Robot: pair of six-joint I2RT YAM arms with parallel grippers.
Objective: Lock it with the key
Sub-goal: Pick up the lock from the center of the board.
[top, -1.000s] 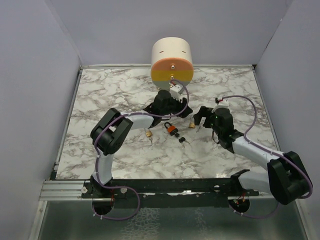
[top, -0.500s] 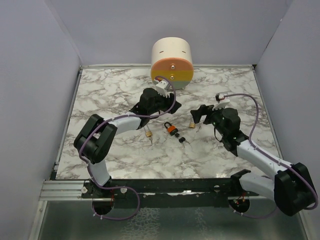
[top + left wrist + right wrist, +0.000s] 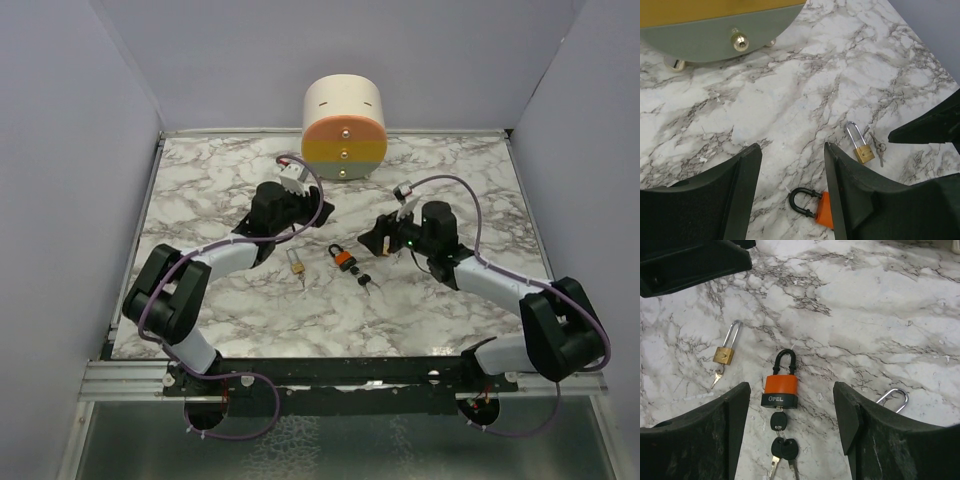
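An orange padlock point(image 3: 341, 258) with a black shackle lies flat mid-table. The key point(image 3: 778, 421), black-headed, sits in its keyhole, with two more black-headed keys point(image 3: 783, 449) hanging from it on a ring; the bunch also shows in the top view point(image 3: 364, 281). My right gripper point(image 3: 790, 389) is open and hovers above the lock, one finger to each side, apart from it. My left gripper point(image 3: 792, 149) is open and empty, up-left of the lock point(image 3: 824, 211), which its right finger partly hides. In the top view the left gripper point(image 3: 312, 216) and right gripper point(image 3: 374, 240) face each other.
A small brass padlock point(image 3: 724, 354) with its own key lies left of the orange lock point(image 3: 296, 263). A second brass padlock point(image 3: 863, 150) lies by the right gripper; its shackle point(image 3: 893, 398) shows. A round cream chest point(image 3: 343, 125) with knobbed coloured drawers stands at the back.
My left arm has swung left and back, away from the orange lock. My right gripper has moved left, towards and over the lock. The locks and keys have not moved.
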